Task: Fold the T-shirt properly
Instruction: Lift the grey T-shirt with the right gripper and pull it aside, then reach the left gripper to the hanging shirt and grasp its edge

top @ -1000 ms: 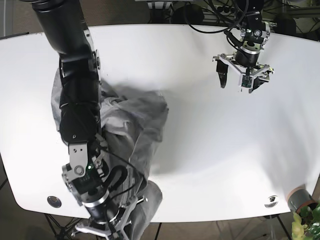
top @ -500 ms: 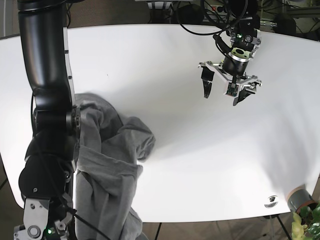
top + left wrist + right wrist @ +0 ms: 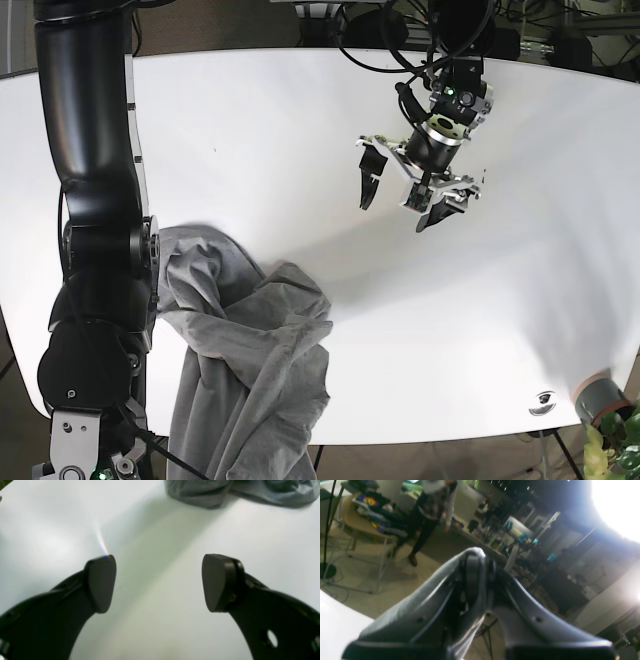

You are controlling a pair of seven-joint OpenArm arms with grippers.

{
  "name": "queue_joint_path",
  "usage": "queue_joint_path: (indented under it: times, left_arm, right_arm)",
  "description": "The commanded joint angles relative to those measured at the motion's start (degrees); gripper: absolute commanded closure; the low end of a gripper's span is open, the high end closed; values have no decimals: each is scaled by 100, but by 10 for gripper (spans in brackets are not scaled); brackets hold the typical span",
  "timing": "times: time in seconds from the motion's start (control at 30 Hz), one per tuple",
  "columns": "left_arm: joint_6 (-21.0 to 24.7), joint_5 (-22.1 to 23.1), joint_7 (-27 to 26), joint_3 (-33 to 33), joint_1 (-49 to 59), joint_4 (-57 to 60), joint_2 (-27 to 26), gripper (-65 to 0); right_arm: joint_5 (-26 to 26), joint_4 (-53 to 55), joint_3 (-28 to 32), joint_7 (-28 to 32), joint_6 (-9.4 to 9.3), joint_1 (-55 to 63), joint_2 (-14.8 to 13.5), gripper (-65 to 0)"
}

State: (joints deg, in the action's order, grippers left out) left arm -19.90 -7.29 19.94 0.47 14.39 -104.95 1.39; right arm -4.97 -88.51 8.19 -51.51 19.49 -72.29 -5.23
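The grey T-shirt point(image 3: 250, 370) lies crumpled at the table's front left, and its front part is held up high by my right gripper. Its edge also shows at the top of the left wrist view point(image 3: 225, 490). My left gripper point(image 3: 392, 215) is open and empty above bare table, to the right of and behind the shirt; the left wrist view point(image 3: 160, 582) shows its jaws wide apart. My right gripper point(image 3: 476, 562) is shut on a fold of the T-shirt point(image 3: 470, 632) and points out at the room. In the base view only its arm point(image 3: 100, 300) shows; the gripper is below the frame.
The white table point(image 3: 480, 330) has a curved front edge. A small round disc point(image 3: 543, 402) sits near the front right edge. A pot with a plant point(image 3: 605, 410) stands off the table's front right corner. Cables lie behind the back edge.
My left gripper has moved left and toward the front, nearer the shirt. The right arm has shifted, and the shirt has spread a little to the right.
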Motion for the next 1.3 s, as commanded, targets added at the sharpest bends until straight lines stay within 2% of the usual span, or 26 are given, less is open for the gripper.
queue_joint_path:
  times: [0.0,0.3,0.47,0.67,0.73,0.87,1.03,1.17,1.27]
  left_arm:
    - [16,48,-153,204,-248,240,6,-506]
    - [34,48,-153,810,-1479,1708,50,-510]
    - [333,48,-170,854,-2402,2956,463,-510]
    - [333,48,-205,863,-3422,4486,761,-510]
    - [333,48,-346,863,-3624,4846,761,-510]
    - [333,48,-1032,889,-3984,5690,761,-510]
    - [333,56,-1401,1232,-4310,6543,761,-510]
    - [333,56,-1770,1443,-4318,6728,761,-510]
    - [333,56,-1858,1566,-4310,6851,761,-510]
  right_arm:
    - [-35,-77,-23,197,-72,-251,9,-35]
    - [-35,-68,-32,197,-72,-169,0,-35]
    - [-35,-59,-41,197,-72,-169,-8,-35]
    - [-35,-50,-49,197,-72,-98,-8,-35]
    - [-35,-59,-49,197,-72,-54,-8,-35]
    - [-35,-50,-49,197,-72,7,-8,-35]
    - [-35,-59,-49,206,-72,165,-8,-35]
    - [-35,-77,-49,206,-72,192,-8,-35]
    - [-35,-85,-49,206,-72,262,-8,-35]
